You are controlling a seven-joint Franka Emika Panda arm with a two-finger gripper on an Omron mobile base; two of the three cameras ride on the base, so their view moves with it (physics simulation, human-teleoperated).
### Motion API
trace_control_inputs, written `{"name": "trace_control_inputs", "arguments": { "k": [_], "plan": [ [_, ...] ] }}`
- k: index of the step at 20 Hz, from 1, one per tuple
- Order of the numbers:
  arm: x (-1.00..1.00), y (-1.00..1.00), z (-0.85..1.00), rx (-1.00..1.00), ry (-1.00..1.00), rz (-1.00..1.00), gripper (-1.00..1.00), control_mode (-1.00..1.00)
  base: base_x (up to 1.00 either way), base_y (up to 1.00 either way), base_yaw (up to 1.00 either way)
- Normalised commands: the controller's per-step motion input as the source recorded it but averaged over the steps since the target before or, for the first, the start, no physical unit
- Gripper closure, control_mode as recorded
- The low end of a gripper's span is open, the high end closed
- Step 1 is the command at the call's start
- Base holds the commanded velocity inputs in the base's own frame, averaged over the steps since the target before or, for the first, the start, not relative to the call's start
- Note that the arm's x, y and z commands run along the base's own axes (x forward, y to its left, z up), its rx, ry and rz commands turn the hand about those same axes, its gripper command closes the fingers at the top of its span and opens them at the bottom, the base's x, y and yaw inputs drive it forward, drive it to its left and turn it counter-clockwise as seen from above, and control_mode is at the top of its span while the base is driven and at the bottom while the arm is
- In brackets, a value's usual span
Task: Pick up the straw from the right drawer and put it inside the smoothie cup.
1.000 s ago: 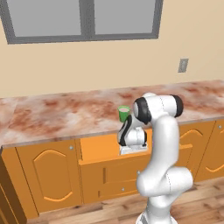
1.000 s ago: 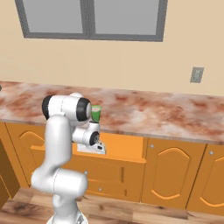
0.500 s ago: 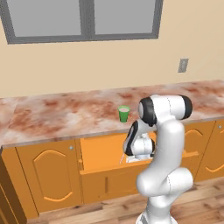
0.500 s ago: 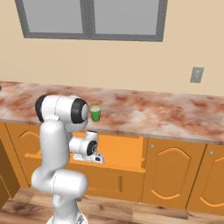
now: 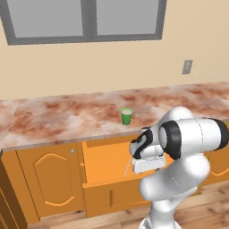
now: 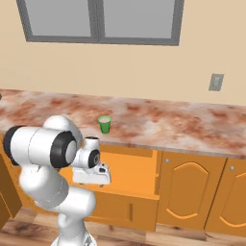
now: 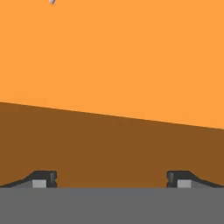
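The right drawer (image 5: 103, 157) stands pulled out under the counter, its flat orange inside bare but for the straw. The straw (image 5: 127, 169) lies in it as a thin whitish line, just left of my gripper (image 5: 144, 166), which hangs low over the drawer's right front part. In the hand view my gripper (image 7: 111, 177) is open with nothing between its fingertips, facing the drawer floor (image 7: 131, 57); a tiny pale tip of the straw (image 7: 52, 1) shows at the top edge. The smoothie cup (image 5: 126, 116) stands upright on the counter behind the drawer, also seen as the green cup (image 6: 104, 124).
The marbled counter (image 5: 58, 118) runs the full width, with its edge overhanging the back of the drawer. Orange cabinet doors (image 5: 51, 183) flank the drawer (image 6: 137, 175) on both sides. My own arm's elbow (image 5: 192, 138) bulks above the drawer's right end.
My hand has moved back from the drawer's front toward my base as the drawer opened, and is now above the open drawer. The cup has not moved, but the drawer has been pulled further out.
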Motion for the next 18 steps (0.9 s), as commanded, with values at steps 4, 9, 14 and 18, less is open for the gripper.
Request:
{"name": "trace_control_inputs", "arguments": {
  "k": [4, 9, 14, 18],
  "plan": [
    [0.36, 0.2, 0.46, 0.0, -0.12, 0.0, -1.0, -1.0, 0.0, 0.0, 0.0],
    [0.48, 0.26, 0.09, 0.02, -0.09, 0.0, -1.0, -1.0, 0.0, 0.0, 0.0],
    [0.55, 0.19, 0.0, 0.01, -0.03, -0.01, -1.0, -1.0, 0.0, 0.0, 0.0],
    [0.6, 0.07, 0.0, 0.0, 0.0, -0.04, -1.0, -1.0, 0.0, 0.0, 0.0]
  ]
}}
